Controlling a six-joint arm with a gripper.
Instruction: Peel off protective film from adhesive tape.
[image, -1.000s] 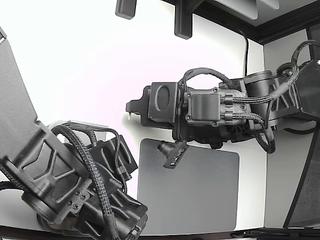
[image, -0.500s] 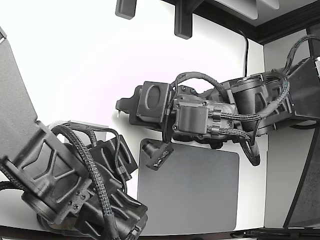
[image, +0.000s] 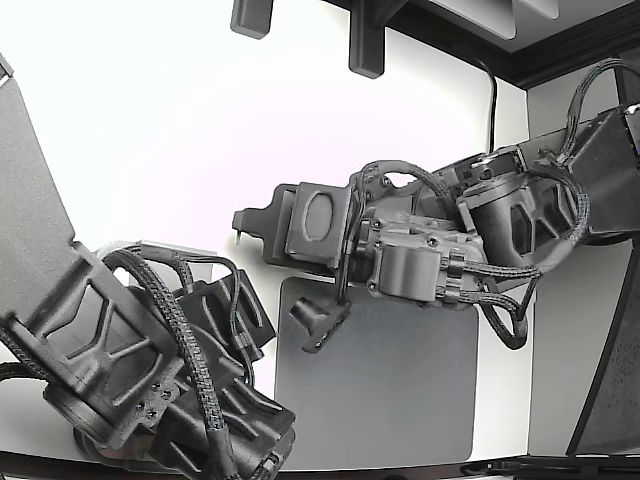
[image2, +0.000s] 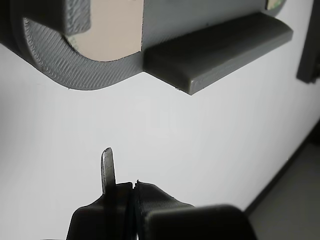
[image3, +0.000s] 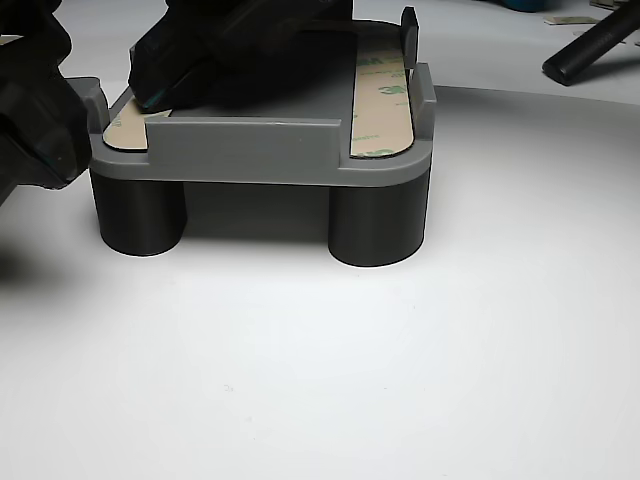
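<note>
A grey raised fixture (image3: 250, 150) carries two tan adhesive tape strips: one (image3: 382, 95) with green print on its film, the other (image3: 125, 135) partly under a dark gripper (image3: 220, 50) resting on top. In the wrist view the fixture (image2: 220, 45) and a rounded end of tan tape (image2: 115, 30) lie ahead of my gripper (image2: 133, 186), with bare white table between them. The jaws are pressed together, a thin blade-like tip (image2: 106, 165) stands up from one finger, and no film shows between them. In the exterior view my gripper (image: 241, 228) points toward the exterior view's left, apart from the fixture (image: 175, 252).
The second arm (image: 130, 350) fills the exterior view's lower left, over the fixture. A dark grey mat (image: 390, 380) lies under my arm. A black rod (image3: 590, 40) lies on the white table behind the fixture. Black posts (image: 365, 40) hang at the back.
My arm has swung toward the exterior view's left, and its wrist body has dropped and rolled. The second arm and the fixture have stayed still.
</note>
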